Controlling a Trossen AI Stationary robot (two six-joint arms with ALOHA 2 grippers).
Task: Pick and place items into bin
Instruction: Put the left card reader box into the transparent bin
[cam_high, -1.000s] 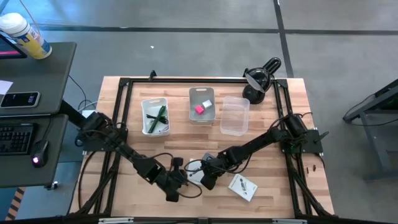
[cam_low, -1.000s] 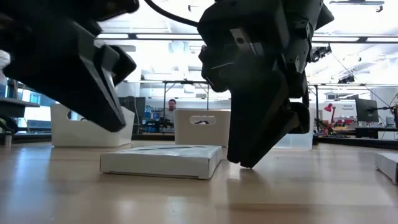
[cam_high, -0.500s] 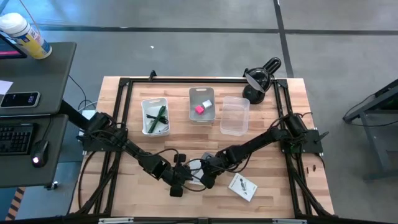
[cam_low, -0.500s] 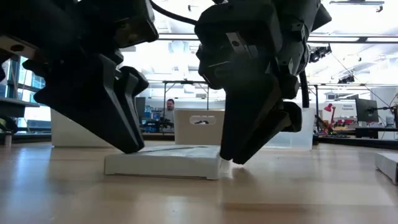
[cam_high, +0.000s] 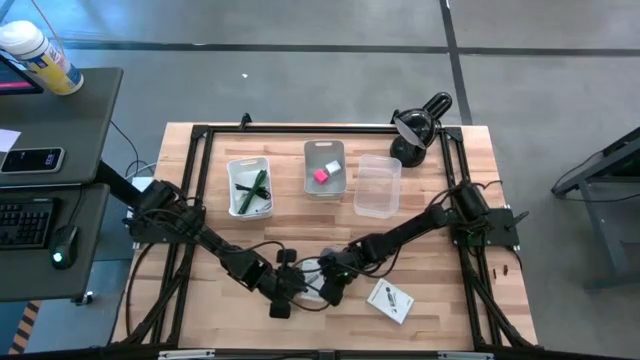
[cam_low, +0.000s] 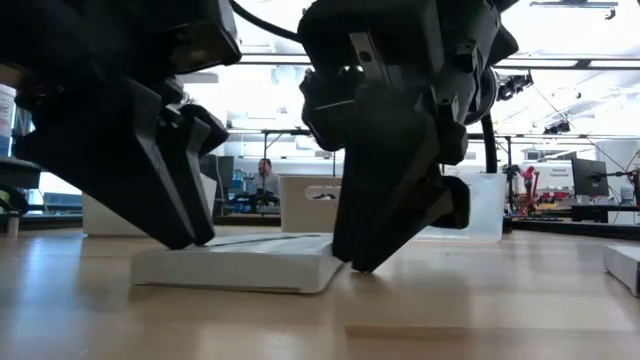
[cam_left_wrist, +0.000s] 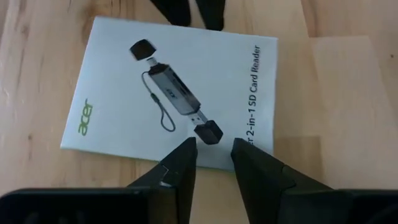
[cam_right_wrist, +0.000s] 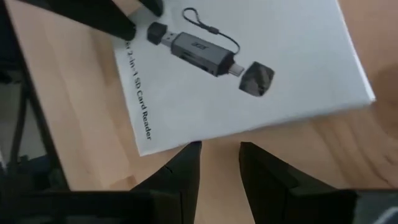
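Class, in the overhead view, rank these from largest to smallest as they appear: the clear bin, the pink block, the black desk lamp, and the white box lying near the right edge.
1. clear bin
2. black desk lamp
3. white box
4. pink block

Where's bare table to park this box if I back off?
Bare wood lies between the white bin and the left gripper, and beyond the second box at the table's right corner. Crowded where both grippers meet over the card reader box.

Three bins (cam_high: 323, 168) — two boxes (cam_high: 389, 300)
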